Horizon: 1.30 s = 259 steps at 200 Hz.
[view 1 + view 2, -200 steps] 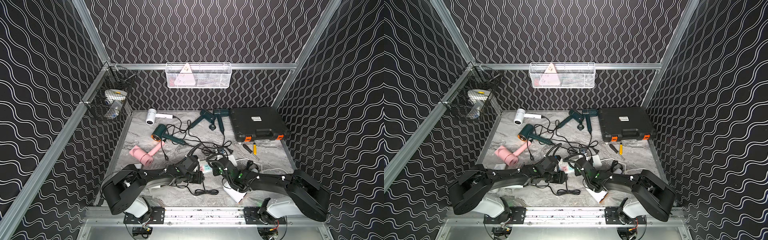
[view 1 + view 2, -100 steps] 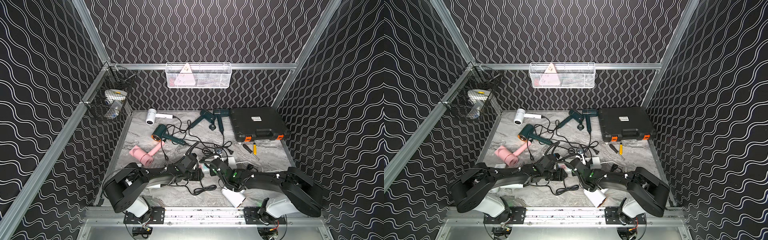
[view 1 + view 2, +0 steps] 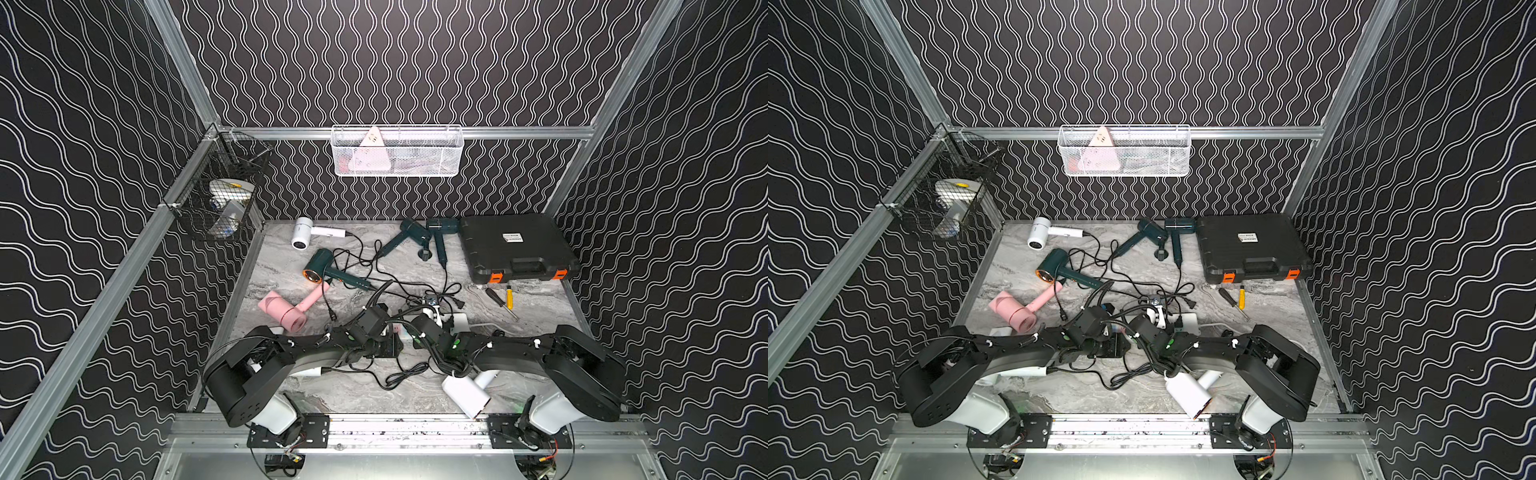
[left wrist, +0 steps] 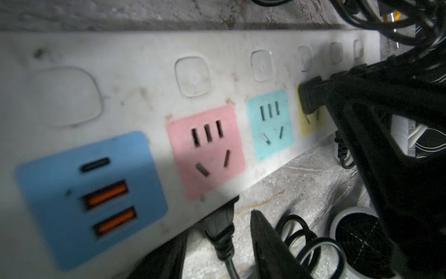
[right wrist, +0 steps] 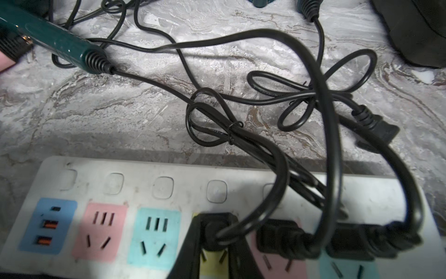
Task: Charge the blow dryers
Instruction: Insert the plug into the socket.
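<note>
Front edge: a white plastic blow dryer [image 3: 464,394] lies by the right arm. The left gripper [image 4: 218,232] has its jaws apart, a black cord plug [image 4: 220,224] between them beside the white plastic power strip [image 4: 135,72]. The right gripper [image 5: 214,235] pinches a second black plug [image 5: 217,224] at the strip's yellow socket [image 5: 213,265]. Beyond lie a pink plastic dryer [image 3: 286,309] and a copper-ringed teal dryer [image 3: 322,270]. Farthest back is a small white dryer [image 3: 305,235].

Marble-patterned desk [image 3: 270,274] noted. A black case with orange latches [image 3: 515,245] lies closed and flat in the far right corner. Just before it, near the right edge, lie a yellow-handled screwdriver [image 3: 509,298] and a dark-handled screwdriver [image 3: 493,294]. A white power strip [image 5: 169,193] with blue, pink, teal and yellow socket patches lies near the desk's front middle. A white wire basket [image 3: 397,151] hangs above the far edge, and a black mesh basket [image 3: 224,199] above the far left corner.
</note>
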Tool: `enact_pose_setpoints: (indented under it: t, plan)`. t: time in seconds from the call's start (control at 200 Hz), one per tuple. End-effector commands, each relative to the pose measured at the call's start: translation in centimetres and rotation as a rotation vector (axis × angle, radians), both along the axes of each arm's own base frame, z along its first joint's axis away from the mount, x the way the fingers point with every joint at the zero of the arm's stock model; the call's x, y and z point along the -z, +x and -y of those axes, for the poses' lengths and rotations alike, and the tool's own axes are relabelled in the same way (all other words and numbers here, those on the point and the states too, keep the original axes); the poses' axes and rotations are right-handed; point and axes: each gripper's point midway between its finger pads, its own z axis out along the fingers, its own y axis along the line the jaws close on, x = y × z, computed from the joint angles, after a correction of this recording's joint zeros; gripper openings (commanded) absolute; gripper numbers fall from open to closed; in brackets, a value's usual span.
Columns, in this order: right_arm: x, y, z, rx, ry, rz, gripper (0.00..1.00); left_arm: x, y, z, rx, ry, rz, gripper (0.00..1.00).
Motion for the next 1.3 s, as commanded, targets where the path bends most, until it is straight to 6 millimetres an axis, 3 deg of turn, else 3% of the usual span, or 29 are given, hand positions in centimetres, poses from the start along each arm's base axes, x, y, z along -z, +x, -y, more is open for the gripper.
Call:
enact_pose_setpoints:
  t: [0.0, 0.355, 0.545, 0.6, 0.861, 0.976, 1.071, 1.291]
  plan:
    - [4.6, -4.1, 1.7, -0.057, -0.095, -0.272, 0.00, -0.2, 0.5, -0.7, -0.020, 0.021, 0.030, 0.49]
    - [5.3, -4.0, 2.4, -0.037, -0.097, -0.308, 0.00, -0.4, 0.7, -0.8, -0.024, 0.010, 0.036, 0.49]
    - [3.8, -2.5, 2.1, -0.041, -0.129, -0.273, 0.00, -2.9, 1.3, -1.0, -0.031, 0.007, 0.093, 0.50]
    - [2.8, -1.9, 1.7, -0.052, -0.132, -0.255, 0.10, -4.0, 1.7, -1.2, -0.034, 0.012, 0.122, 0.51]
    - [-0.3, 0.2, -0.3, -0.105, -0.091, -0.225, 0.36, -7.4, 3.2, -3.4, -0.093, 0.069, 0.215, 0.61]
    - [-1.5, -0.2, -1.1, -0.148, -0.044, -0.233, 0.50, -8.4, 4.1, -5.8, -0.157, 0.097, 0.246, 0.69]
    - [-2.7, -0.5, -1.8, -0.181, 0.001, -0.235, 0.55, -9.0, 4.8, -8.0, -0.218, 0.115, 0.262, 0.76]
    - [-7.6, -2.1, -4.8, -0.347, 0.204, -0.221, 0.74, -9.3, 6.5, -13.5, -0.383, 0.214, 0.270, 0.99]
